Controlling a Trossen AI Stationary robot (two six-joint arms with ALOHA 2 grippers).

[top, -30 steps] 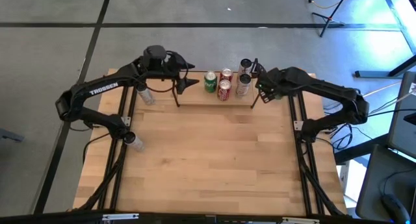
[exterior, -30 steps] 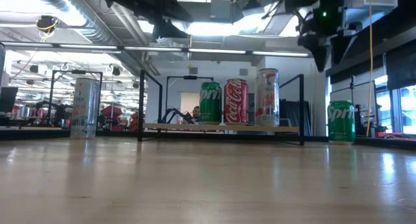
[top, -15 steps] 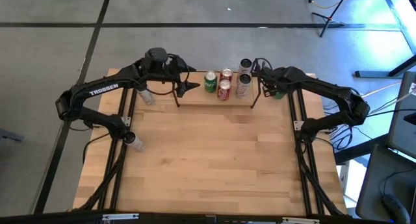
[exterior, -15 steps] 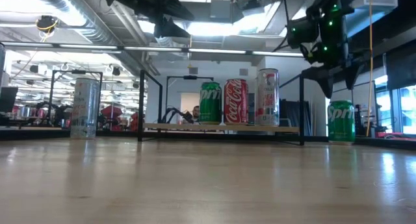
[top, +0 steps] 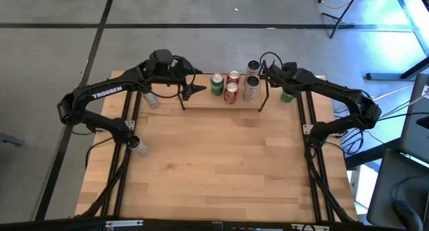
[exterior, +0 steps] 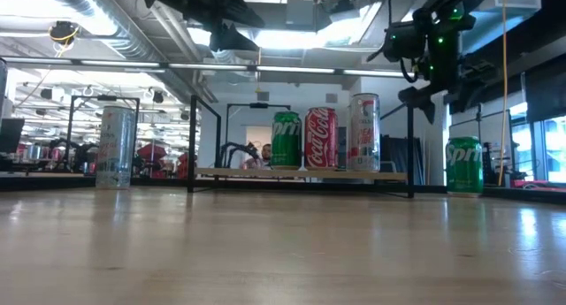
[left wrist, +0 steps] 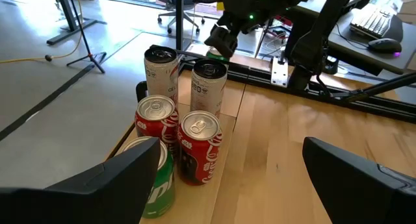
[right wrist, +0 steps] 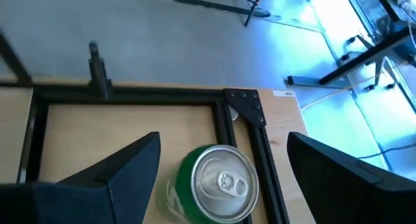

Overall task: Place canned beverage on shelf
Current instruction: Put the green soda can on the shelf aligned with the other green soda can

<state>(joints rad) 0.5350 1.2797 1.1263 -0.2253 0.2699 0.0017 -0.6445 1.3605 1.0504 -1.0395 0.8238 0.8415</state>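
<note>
Five cans stand on the shelf point(top: 258, 102); my right claw point(right wrist: 221, 146), open, hovers above the green Sprite can point(right wrist: 216, 182), ungrasped.

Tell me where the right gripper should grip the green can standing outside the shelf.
Grip the green can across its round side wall, coming down from above: it stands upright on the table, and the open right gripper hovers above it.

Wooden table point(top: 221, 164) — shelf point(top: 224, 97), green can point(top: 287, 96) — silver can point(top: 149, 98).

Bright overhead lighting (blue window glare), blurred wrist edges.
</note>
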